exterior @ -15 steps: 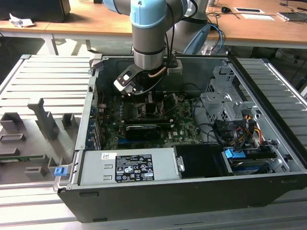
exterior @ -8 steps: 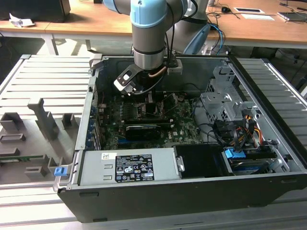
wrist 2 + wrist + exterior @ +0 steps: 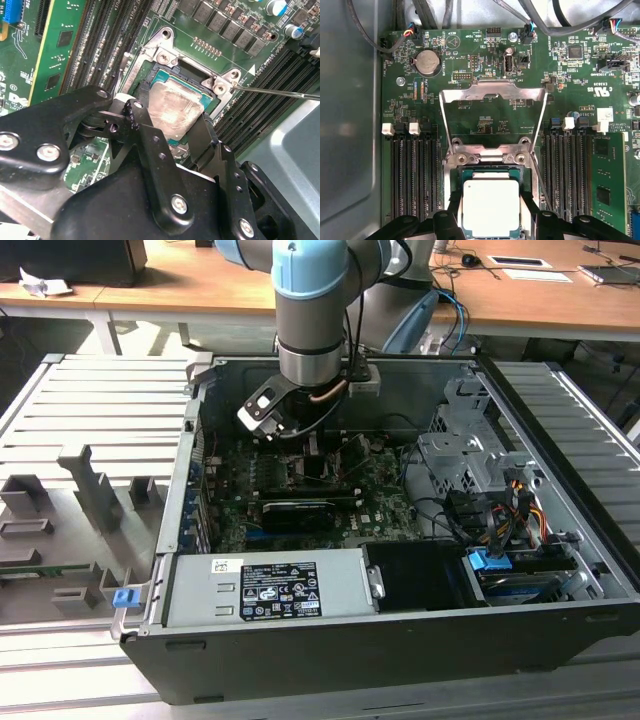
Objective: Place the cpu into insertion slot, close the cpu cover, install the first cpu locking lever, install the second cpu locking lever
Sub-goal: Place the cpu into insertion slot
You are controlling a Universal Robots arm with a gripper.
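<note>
In both wrist views my gripper point(image 3: 491, 212) is open around the cpu point(image 3: 491, 206), a flat silvery square chip, with one black finger point(image 3: 454, 212) on each side of it. The chip sits in the insertion slot point(image 3: 490, 172), a square socket with a metal rim in the green motherboard point(image 3: 485, 120). In the second wrist view the cpu point(image 3: 172, 112) covers most of the insertion slot point(image 3: 165, 75) below my gripper point(image 3: 175, 114). The cpu cover point(image 3: 492, 92), a thin silver frame, lies swung open beyond the socket. A thin locking lever point(image 3: 280, 93) sticks out free beside it.
Black memory slots point(image 3: 415, 175) run along both sides of the socket. Cables point(image 3: 560, 25) cross the board's far edge. In the exterior view my arm point(image 3: 310, 340) reaches down into the open computer case point(image 3: 190, 490), with a power supply point(image 3: 270, 585) and a drive cage point(image 3: 470, 455) nearby.
</note>
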